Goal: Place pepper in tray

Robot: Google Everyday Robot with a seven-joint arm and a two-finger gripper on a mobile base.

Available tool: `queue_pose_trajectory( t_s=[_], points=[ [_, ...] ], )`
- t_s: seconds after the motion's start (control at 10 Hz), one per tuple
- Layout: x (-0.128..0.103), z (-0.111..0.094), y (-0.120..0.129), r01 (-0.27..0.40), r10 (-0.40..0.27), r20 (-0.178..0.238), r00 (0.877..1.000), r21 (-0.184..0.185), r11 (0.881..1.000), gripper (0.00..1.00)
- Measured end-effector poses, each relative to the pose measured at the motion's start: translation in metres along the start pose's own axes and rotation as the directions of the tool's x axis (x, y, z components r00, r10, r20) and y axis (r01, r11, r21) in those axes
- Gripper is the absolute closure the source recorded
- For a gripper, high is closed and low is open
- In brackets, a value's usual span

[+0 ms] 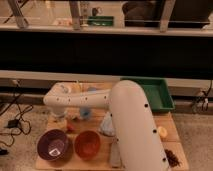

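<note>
Your gripper [61, 120] hung low over the left end of the wooden table [172, 131], just behind the purple bowl [53, 145]; whether it gripped anything could not be told. A small reddish piece, seemingly the pepper [70, 128], lay just beside it, well apart from the green tray [156, 93] at the far right.

A thick white upper arm [134, 127] is seen rising from the bottom edge, right of the purple bowl [53, 145]. From its top, a white forearm [77, 99] is extended leftward, above that bowl. The gripper [62, 120] is lowered just behind the bowl's far rim.
</note>
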Motion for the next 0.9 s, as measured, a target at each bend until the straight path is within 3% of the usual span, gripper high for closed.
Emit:
queue_pose_trajectory(
  t_s=[0.5, 0.8, 0.9],
  points=[
    [0.0003, -0.0059, 0.0002, 0.002, -0.002, 0.001, 1.0, 0.001, 1.0, 0.43],
    [0.002, -0.0033, -0.0001, 0.012, -0.012, 0.006, 1.0, -0.001, 1.0, 0.64],
    [0.0016, -0.002, -0.0002, 0.016, -0.016, 0.01, 1.0, -0.001, 1.0, 0.65]
  ],
)
